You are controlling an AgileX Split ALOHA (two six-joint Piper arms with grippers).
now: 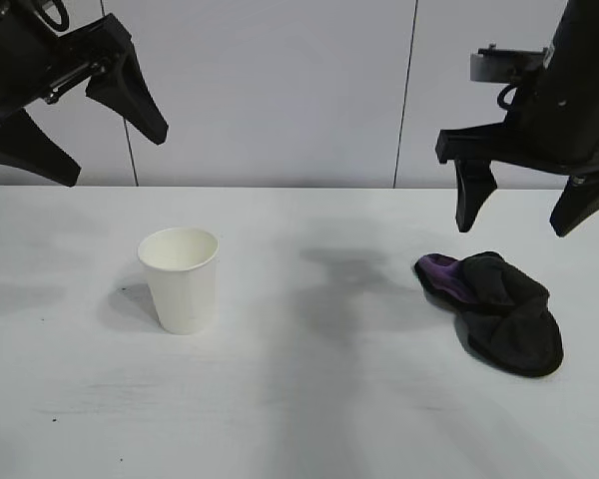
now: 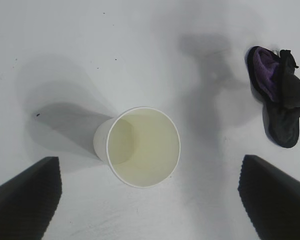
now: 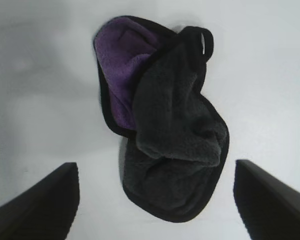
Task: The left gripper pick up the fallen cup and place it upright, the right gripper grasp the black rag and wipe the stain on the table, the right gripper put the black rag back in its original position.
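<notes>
In the exterior view the plain white tapered paper cup (image 1: 181,278) stands upright at centre left of the white tabletop (image 1: 309,419), its mouth up and its long axis vertical. The soft black rag with a purple patch (image 1: 499,307) lies crumpled at right, its length running from upper left to lower right, the purple end at the upper left. The black two-fingered right gripper (image 1: 520,212) hangs above it with fingers spread wide, holding nothing. No stain shows. The job looks all but finished; the right arm should lift straight clear without snagging the cloth.

The left wrist view looks down into the cup's (image 2: 142,146) open mouth, with the rag (image 2: 279,97) at upper right. The left gripper (image 2: 150,197) stands wide and empty.

The right wrist view shows the rag (image 3: 165,117) free on the table, between and beyond the wide-apart fingers, purple fold at upper left.
</notes>
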